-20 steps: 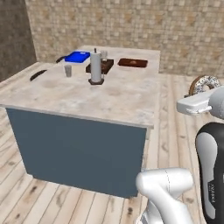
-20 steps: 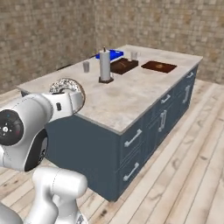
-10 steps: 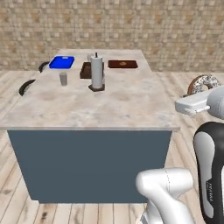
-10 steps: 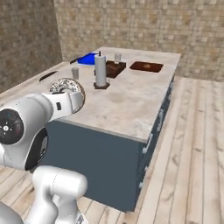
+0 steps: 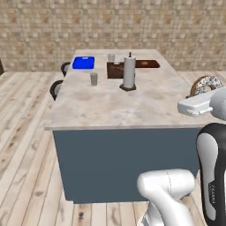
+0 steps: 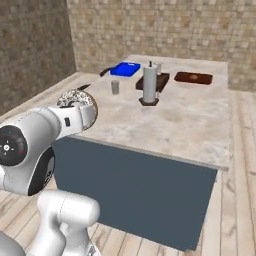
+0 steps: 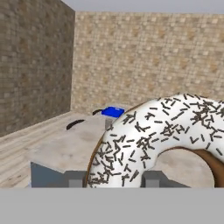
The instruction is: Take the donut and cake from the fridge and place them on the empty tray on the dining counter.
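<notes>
My gripper [image 7: 113, 180] is shut on the donut [image 7: 157, 140], a ring with white icing and dark sprinkles that looms large in the hand view. The donut [image 5: 207, 84] sits above the hand at the right of the left base view, off the near right corner of the dining counter [image 5: 110, 106]. From the right base camera the donut [image 6: 76, 97] is at the left, short of the counter [image 6: 190, 120]. The blue tray [image 5: 83, 62] lies at the counter's far left corner, also seen as the tray [image 6: 125, 69] and the tray [image 7: 113, 111]. The cake and the fridge are out of view.
On the counter stand a paper towel roll [image 5: 129, 73], a grey cup [image 5: 93, 79], a second cup [image 5: 111, 57], a brown board [image 5: 115, 69] and a dark wooden tray [image 5: 148, 64]. Dark stools [image 5: 56, 88] stand at the counter's left side. A brick wall runs behind.
The whole scene has swung as the base moved round the counter; its short end now faces me. The donut stays in the gripper just as before.
</notes>
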